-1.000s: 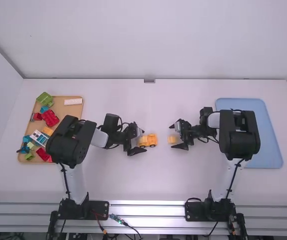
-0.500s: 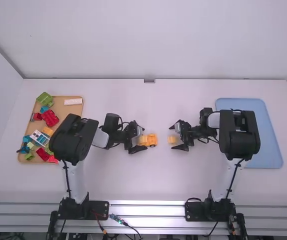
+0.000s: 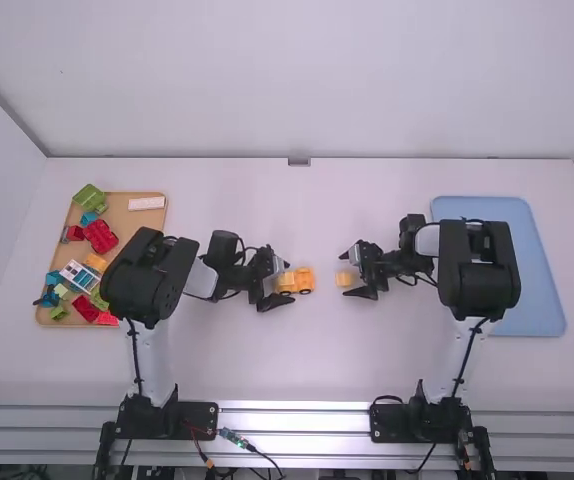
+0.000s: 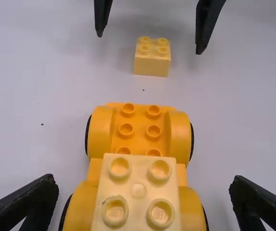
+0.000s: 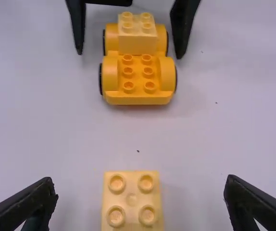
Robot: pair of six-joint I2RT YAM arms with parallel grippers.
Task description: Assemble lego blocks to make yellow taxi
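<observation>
Taxi (image 5: 138, 79) mid-table, left gripper (image 4: 143, 182) spread wide around its left end; loose block (image 5: 131, 204) to right, right gripper (image 5: 138, 182) likewise wide. Off-centre grasp could skew block; unbraced taxi could roll when pressed.

we've got a gap between wheeled base (image 4: 143, 126) and loose yellow block (image 4: 152, 63), room far and near of both, our left gripper (image 3: 290, 281) blocks left, our right gripper (image 3: 343, 273) blocks right
</observation>
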